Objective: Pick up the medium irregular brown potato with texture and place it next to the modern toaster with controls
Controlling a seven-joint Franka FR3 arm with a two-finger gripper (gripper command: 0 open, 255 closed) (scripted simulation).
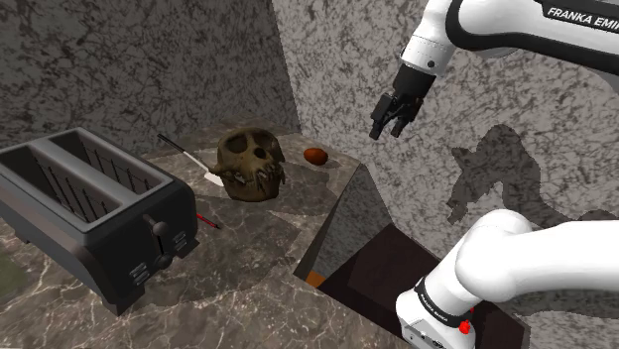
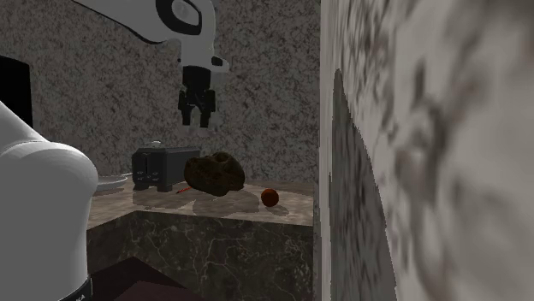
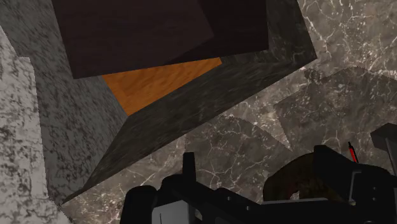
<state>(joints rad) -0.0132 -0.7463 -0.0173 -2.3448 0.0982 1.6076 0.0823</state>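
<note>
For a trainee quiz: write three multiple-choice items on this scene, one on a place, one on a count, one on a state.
1. The potato lies: A on the floor; B on the counter beside the skull; C on a plate.
2. The toaster has: A two slots; B one slot; C four slots.
3. The claw is: A shut on the potato; B resting on the skull; C open in the air.
Answers: 1 B, it sits on the stone by the skull; 2 A, two long slots show; 3 C, fingers apart, clasping nothing.

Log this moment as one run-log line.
phase: pre-grasp | gripper: open, empty, raised | potato: on counter near skull | toaster: apart from potato
</note>
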